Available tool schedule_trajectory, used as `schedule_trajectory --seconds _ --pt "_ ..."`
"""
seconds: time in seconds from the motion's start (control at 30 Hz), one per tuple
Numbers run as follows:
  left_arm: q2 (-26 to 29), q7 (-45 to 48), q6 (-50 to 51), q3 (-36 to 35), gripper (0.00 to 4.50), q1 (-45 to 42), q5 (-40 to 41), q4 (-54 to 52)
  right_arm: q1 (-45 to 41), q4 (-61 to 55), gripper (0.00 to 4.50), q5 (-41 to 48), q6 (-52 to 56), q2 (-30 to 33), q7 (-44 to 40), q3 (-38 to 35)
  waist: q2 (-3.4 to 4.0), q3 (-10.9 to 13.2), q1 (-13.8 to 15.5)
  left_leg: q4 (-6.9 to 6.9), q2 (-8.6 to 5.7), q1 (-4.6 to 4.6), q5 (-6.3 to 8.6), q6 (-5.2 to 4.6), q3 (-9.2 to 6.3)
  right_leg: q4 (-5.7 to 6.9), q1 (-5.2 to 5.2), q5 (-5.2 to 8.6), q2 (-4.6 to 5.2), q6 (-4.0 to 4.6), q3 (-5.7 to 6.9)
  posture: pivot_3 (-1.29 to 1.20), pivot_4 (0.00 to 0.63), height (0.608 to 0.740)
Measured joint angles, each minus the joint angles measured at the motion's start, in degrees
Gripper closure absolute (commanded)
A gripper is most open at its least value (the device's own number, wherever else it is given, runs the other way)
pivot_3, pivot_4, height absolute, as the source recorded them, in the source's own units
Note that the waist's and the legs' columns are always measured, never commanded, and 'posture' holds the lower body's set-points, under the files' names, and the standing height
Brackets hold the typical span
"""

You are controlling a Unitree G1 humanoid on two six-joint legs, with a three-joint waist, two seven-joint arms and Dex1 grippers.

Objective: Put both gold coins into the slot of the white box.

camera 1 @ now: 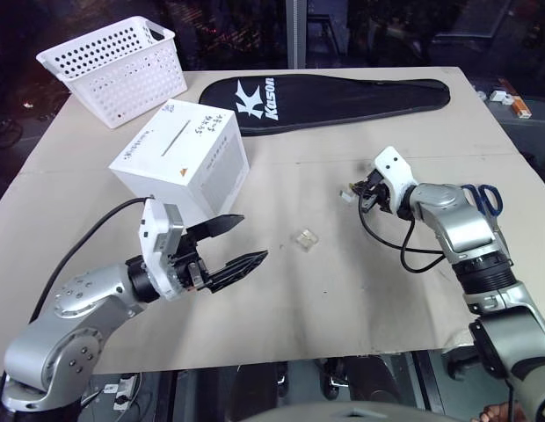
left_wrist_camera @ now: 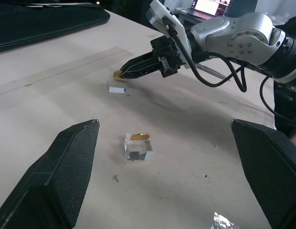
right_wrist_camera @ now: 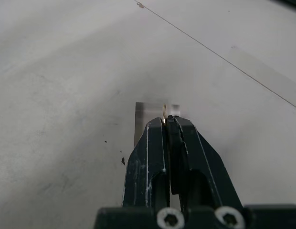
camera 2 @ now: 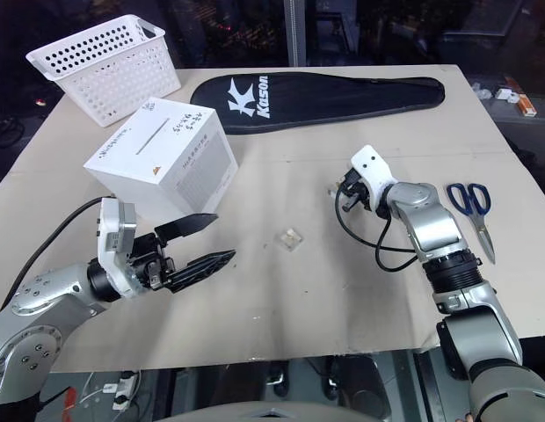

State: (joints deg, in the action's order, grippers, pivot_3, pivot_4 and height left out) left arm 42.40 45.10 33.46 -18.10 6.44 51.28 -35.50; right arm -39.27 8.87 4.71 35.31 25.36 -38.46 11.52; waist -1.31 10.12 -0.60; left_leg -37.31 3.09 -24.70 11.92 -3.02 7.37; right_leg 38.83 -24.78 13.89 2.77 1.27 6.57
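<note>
The white box (camera 1: 180,163) stands at the left of the table, its dark slot (camera 1: 176,136) in the top face. My left gripper (camera 1: 253,236) hovers open just in front of the box, nothing between its fingers. One gold coin (left_wrist_camera: 139,137) lies on a small clear block (camera 1: 306,237) mid-table. Further right, my right gripper (left_wrist_camera: 123,73) is shut on the other gold coin (left_wrist_camera: 118,74), its tips just above a second clear block (left_wrist_camera: 117,88). In the right wrist view a thin gold edge (right_wrist_camera: 164,112) shows between the shut fingertips.
A white perforated basket (camera 1: 114,66) sits at the back left. A black racket bag (camera 1: 334,97) lies across the back of the table. Blue-handled scissors (camera 2: 470,207) lie near the right edge, close to my right forearm.
</note>
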Motion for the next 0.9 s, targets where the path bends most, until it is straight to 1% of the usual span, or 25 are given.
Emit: schedule_trajectory --seconds 0.2,0.3,0.33,0.37,0.4,0.43,0.47,0.57,0.63,0.67,0.83,0.87,0.9 --pt "0.03 -2.03 1.19 -0.02 0.0 -1.93 1.36 -0.01 0.02 -1.15 4.46 0.94 1.08 -0.08 -0.59 -0.47 0.0 0.0 0.0 0.0 0.0 0.0 0.0 0.0 0.0 0.0 0.0 0.0 0.0 0.0 0.0 0.0 0.15 0.738" --pt "0.03 -3.53 2.62 0.04 0.0 -3.93 3.17 0.0 0.07 -6.93 4.46 6.13 5.41 -0.29 -2.47 -3.72 0.0 0.0 0.02 0.01 0.0 -0.01 0.0 0.0 -0.01 0.0 0.0 0.0 0.0 0.0 0.0 0.0 0.15 0.738" --pt "0.03 -4.17 3.29 0.07 0.0 -4.79 4.19 0.0 0.07 -10.3 4.46 9.4 8.0 -0.59 -3.44 -5.63 0.0 0.0 0.04 0.01 0.0 -0.01 0.0 0.0 -0.02 0.0 0.0 0.0 0.0 0.0 0.0 0.0 0.15 0.738" --pt "0.03 -4.27 3.5 0.07 0.25 -5.04 4.49 0.0 0.05 -11.34 4.49 10.32 8.63 -0.66 -3.75 -6.12 0.0 0.0 0.04 0.01 0.0 -0.01 0.0 0.0 -0.02 0.0 0.0 0.0 0.0 0.0 0.0 0.0 0.15 0.738" --pt "-0.14 -4.88 4.93 0.53 0.55 -7.14 6.32 0.29 0.14 -18.09 4.5 17.59 14.86 -1.03 -5.47 -9.07 0.01 0.01 0.01 0.01 0.0 0.02 0.01 -0.01 -0.01 0.0 0.03 0.0 0.01 -0.01 0.0 0.0 0.15 0.738" --pt "-0.17 -4.96 5.01 0.59 0.62 -7.35 6.43 0.35 0.14 -18.48 4.5 18.14 15.37 -1.09 -5.63 -9.26 0.01 0.01 0.01 0.01 0.0 0.01 0.01 -0.01 -0.02 0.0 0.03 0.0 0.01 -0.01 0.0 0.0 0.15 0.738" --pt "-0.43 -5.33 5.54 1.04 1.11 -8.64 7.16 0.86 0.22 -20.47 4.5 21.03 18.09 -1.4 -6.01 -10.38 0.02 0.02 0.05 0.01 0.0 0.0 0.0 -0.01 -0.03 0.01 0.02 -0.01 0.01 -0.01 0.01 0.0 0.15 0.738" --pt "-2.12 -7.12 7.69 3.15 1.11 -15.3 9.96 3.61 -0.13 -30.53 4.5 32.77 26.89 -3.27 -6.27 -12.67 -0.01 0.0 0.25 0.01 0.0 0.0 0.0 -0.02 -0.11 0.03 0.04 -0.01 -0.01 -0.01 0.05 0.0 0.15 0.738" --pt "-2.71 -7.9 9.02 3.51 1.11 -17.58 12.25 4.57 -0.39 -33.15 4.5 36.86 29.68 -3.47 -5.8 -13.18 -0.01 0.0 0.15 0.0 -0.01 0.01 0.01 -0.02 -0.07 0.02 0.05 -0.01 0.01 -0.01 0.02 0.0 0.15 0.738" --pt "-2.86 -8.14 9.63 3.53 1.53 -18.32 13.23 5.0 -0.41 -33.36 4.5 38.16 30.6 -3.46 -5.33 -13.58 -0.02 -0.01 0.08 -0.02 -0.02 0.01 0.01 -0.02 -0.07 0.01 0.05 -0.01 0.02 -0.02 0.02 0.0 0.15 0.738" --pt "-3.02 -8.03 12.49 5.35 1.53 -20.98 16.56 5.79 -0.62 -34.49 4.5 44.97 34.35 -3.47 -2.33 -15.02 -0.01 0.0 -0.04 0.0 -0.03 0.01 0.0 -0.01 -0.07 0.03 0.04 -0.01 0.0 -0.01 0.02 0.0 0.15 0.738" --pt "-3.02 -8.01 12.54 5.35 1.53 -21.06 16.62 5.8 -0.63 -34.62 4.5 45.2 34.45 -3.47 -2.19 -15.02 -0.01 0.0 -0.07 0.01 -0.03 0.01 0.0 -0.01 -0.07 0.03 0.04 -0.01 0.0 -0.01 0.02 0.0 0.15 0.738" --pt "-3.03 -8.0 12.73 5.35 1.76 -21.34 17.01 5.87 -0.65 -34.87 4.5 46.09 34.55 -3.43 -1.57 -15.09 -0.01 0.0 -0.07 0.01 -0.03 0.02 0.0 -0.01 -0.07 0.03 0.04 -0.01 -0.01 -0.01 0.02 0.0 0.15 0.738"
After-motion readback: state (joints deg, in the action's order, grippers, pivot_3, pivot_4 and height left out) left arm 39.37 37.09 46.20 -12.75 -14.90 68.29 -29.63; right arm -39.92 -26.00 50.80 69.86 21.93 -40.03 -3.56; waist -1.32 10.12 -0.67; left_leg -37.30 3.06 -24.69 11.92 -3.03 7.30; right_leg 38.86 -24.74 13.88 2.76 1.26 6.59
